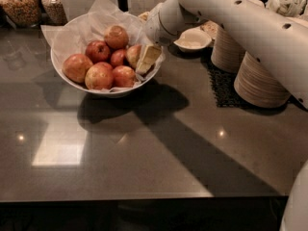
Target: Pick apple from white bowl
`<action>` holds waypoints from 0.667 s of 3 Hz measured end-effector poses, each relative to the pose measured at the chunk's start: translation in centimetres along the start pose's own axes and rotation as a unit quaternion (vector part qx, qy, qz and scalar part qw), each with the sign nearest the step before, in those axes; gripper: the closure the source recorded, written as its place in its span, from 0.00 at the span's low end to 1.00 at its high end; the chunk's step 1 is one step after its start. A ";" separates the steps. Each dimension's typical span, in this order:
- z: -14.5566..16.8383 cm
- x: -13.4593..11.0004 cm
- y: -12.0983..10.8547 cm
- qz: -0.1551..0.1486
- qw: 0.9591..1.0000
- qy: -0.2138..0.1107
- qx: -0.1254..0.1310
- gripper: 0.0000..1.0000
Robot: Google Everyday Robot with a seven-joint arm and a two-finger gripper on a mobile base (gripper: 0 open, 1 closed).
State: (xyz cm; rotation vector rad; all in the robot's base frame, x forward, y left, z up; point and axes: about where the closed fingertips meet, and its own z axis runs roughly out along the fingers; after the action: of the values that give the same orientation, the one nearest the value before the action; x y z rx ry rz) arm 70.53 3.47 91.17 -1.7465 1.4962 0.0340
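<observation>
The robot's thick white arm [250, 28] slants in from the right of the large, deep white bowl lined with crumpled white paper [72, 83], bends at a rounded wrist just above the bowl's right rim, and points its cream-coloured end effector [144, 64] down and to the left into the bowl's right side. Whether the end effector is spread, pressed together or pinching something cannot be told. It sits right against the large round pale yellow-tan apple with a pinkish blush [133, 56], which lies at the right of the pile inside the bowl, partly hidden behind the end effector. Seven apples show in the bowl in all: that one and six redder apples [99, 76] spread to its left and towards the bowl's back and front. The bowl stands on a dark glossy counter [159, 162]. One small shallow white bowl [192, 38] sits to the right of the big bowl, beyond the wrist. Farther right stand two stacks of beige plates [262, 83] on a black mesh mat [223, 88]. Behind the big bowl's left side are two glass jars [21, 4] of brownish food.
</observation>
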 end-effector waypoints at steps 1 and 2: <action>0.0 0.0 0.0 0.000 1.000 0.000 0.000 0.42; 0.0 0.0 0.0 0.000 1.000 0.000 0.000 0.65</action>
State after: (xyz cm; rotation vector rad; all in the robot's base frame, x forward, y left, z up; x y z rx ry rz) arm 70.53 3.48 91.16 -1.7466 1.4961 0.0341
